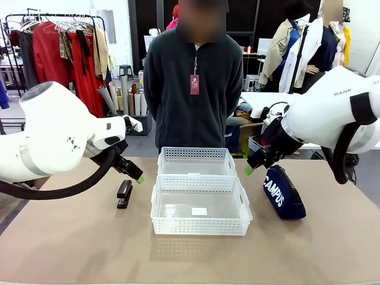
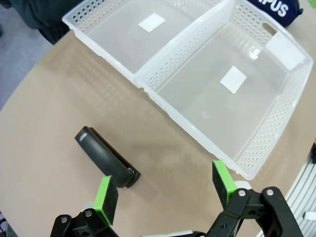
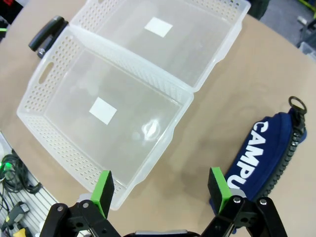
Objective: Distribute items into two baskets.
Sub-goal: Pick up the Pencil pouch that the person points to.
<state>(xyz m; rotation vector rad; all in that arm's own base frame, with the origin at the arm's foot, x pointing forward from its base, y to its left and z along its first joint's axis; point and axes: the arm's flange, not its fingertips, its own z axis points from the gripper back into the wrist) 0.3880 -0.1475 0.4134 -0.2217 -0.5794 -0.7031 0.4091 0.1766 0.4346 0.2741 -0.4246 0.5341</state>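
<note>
The two baskets stand long side to long side at mid-table: a far basket (image 1: 196, 155) and a slightly larger near basket (image 1: 200, 224) with a white label on its floor. Nothing lies in them. The black stapler (image 1: 124, 193) lies left of the near basket. My left gripper (image 1: 136, 175) hovers open high to the right and in front of it; in the left wrist view the stapler (image 2: 106, 156) sits by the left finger (image 2: 104, 197). The navy "CAMPUS" pouch (image 1: 284, 193) lies right of the baskets. My right gripper (image 1: 250, 168) hangs open high to the left of the pouch's near end.
A person stands at the table's far edge behind the baskets, hands out of sight. Bare tabletop (image 1: 89, 243) runs along the front. Clothes racks and shelves are behind the person, off the table.
</note>
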